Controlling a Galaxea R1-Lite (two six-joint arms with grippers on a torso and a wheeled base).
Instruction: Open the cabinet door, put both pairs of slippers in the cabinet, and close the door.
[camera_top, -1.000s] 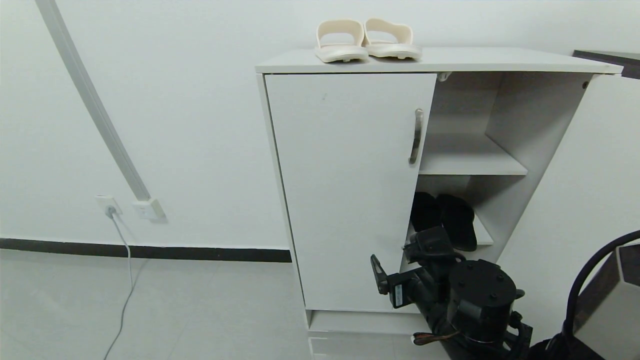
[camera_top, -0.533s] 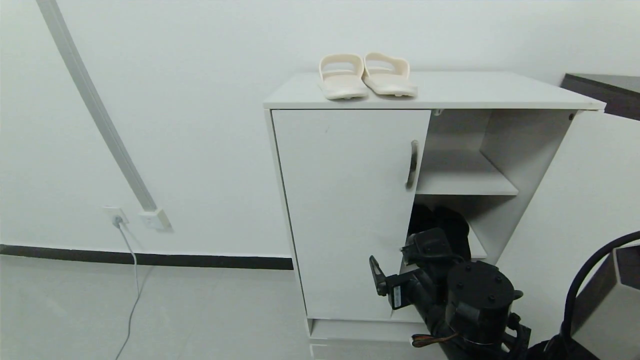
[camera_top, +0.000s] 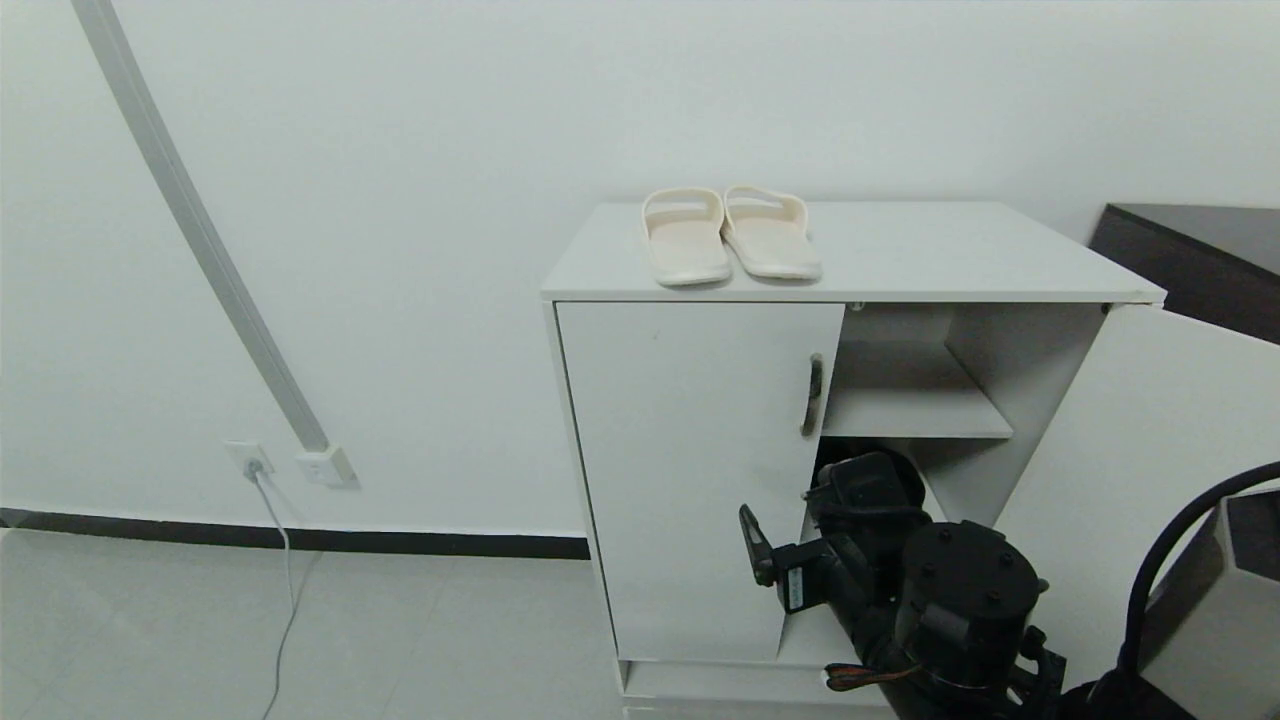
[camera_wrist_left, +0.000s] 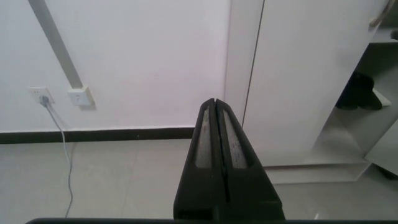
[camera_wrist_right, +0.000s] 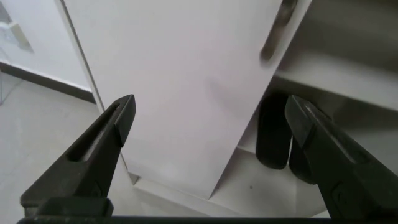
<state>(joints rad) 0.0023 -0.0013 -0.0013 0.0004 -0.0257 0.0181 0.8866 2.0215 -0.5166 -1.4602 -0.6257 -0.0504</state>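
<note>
A cream pair of slippers (camera_top: 730, 235) lies side by side on the white cabinet's top (camera_top: 950, 255). The left door (camera_top: 700, 470) is closed, with its handle (camera_top: 812, 395) at the inner edge. The right door (camera_top: 1150, 470) stands swung wide. A black pair of slippers (camera_wrist_right: 277, 134) (camera_wrist_left: 364, 93) rests on the lower shelf inside, and the upper shelf (camera_top: 915, 415) is bare. My right gripper (camera_wrist_right: 211, 106) is open and empty, low in front of the closed door's inner edge. My left gripper (camera_wrist_left: 214, 106) is shut on nothing, out on the cabinet's left.
A wall socket with a hanging cable (camera_top: 250, 465) and a slanted conduit (camera_top: 190, 220) are on the wall at left, above bare floor (camera_top: 300, 630). A dark tabletop (camera_top: 1190, 250) stands behind the open door. A grey box (camera_top: 1220, 610) sits at the near right.
The head camera has risen, so the cabinet sits lower in the picture and its top shows more. Slippers and doors keep their places; my right arm has risen with the camera.
</note>
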